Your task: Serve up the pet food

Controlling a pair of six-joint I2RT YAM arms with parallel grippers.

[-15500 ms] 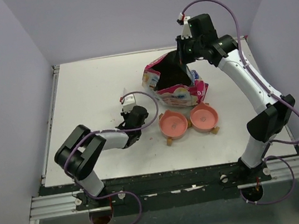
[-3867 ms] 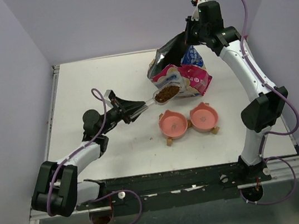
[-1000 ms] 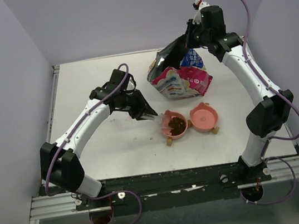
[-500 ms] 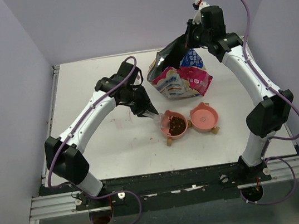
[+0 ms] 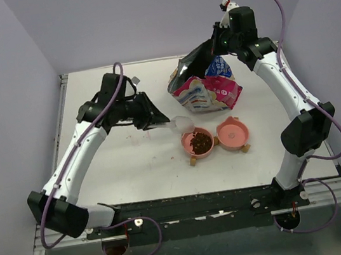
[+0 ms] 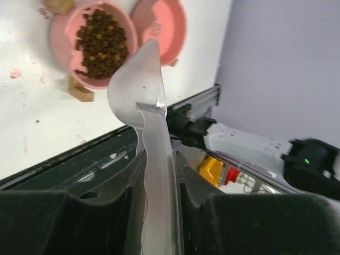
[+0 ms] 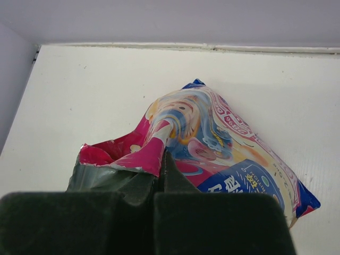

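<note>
Pet food (image 5: 201, 140) is heaped in 1 bowl (image 5: 187, 142); the 2nd bowl (image 5: 232, 132) is unfilled. The scoop (image 6: 139, 79) is gripped by the left jaws, the bag (image 7: 212, 138) by the right jaws.

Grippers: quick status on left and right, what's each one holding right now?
Left gripper: closed on the clear scoop by its handle, scoop empty.
Right gripper: shut on the food bag at its open edge.

left end effector (image 6: 158, 166): pinching clear scoop (image 6: 139, 87) by handle | pet food (image 6: 101, 45): heaped in one pink bowl (image 6: 59, 40) | second pink bowl (image 6: 166, 25): touching beside it | surface (image 6: 37, 117): white
</note>
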